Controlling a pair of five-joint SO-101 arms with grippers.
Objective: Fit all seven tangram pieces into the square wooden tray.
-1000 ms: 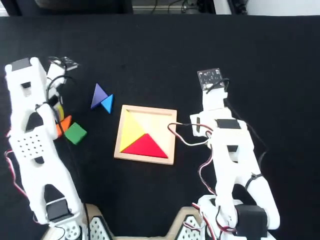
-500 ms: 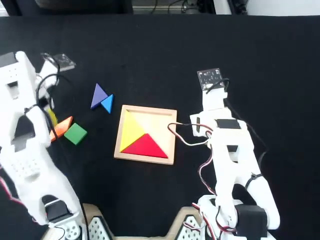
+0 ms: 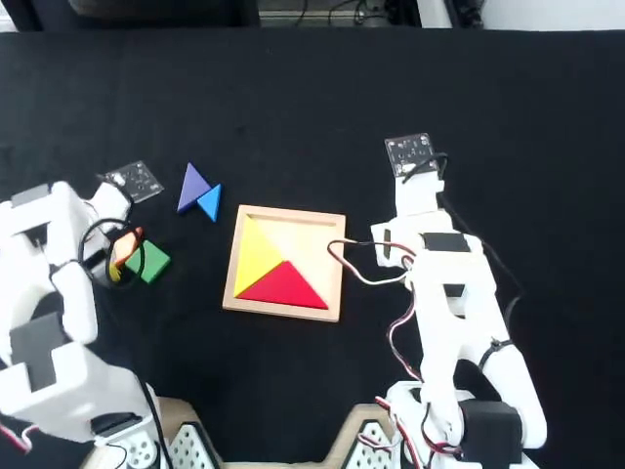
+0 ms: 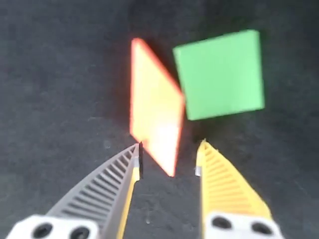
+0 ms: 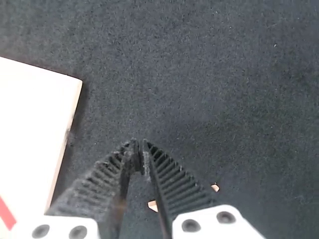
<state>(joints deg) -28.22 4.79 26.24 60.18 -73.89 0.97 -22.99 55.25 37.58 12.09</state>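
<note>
Jaws of the left gripper (image 4: 169,149) stand apart, one grey finger and one yellow, and nothing is clamped between them. They hang low over the black cloth (image 3: 312,88), and the near tip of the orange piece (image 4: 154,107) lies in the gap between the two fingertips; I cannot tell whether either finger touches it. The orange piece is a slanted four-sided slab, and one of its corners lies right against an edge of the green square (image 4: 219,74). From the high view, the pair sits at the left of the table, partly under the bent white left arm (image 3: 49,293).

Further out, a purple triangle (image 3: 193,184) and a blue triangle (image 3: 209,202) lie together, touching at a corner, between the green square and the wooden tray (image 3: 293,212). The tray sits flat in the middle of the table. A yellow triangle (image 3: 256,252) fills its left side and a red triangle (image 3: 285,285) its near side, the two meeting along a diagonal. The rest of the tray's floor looks pale.

The right gripper (image 5: 137,147) is pinched closed on nothing, its dark ribbed fingers pressed together over bare cloth just beside a corner of the tray. The right arm (image 3: 439,283) stands at the tray's right edge.
</note>
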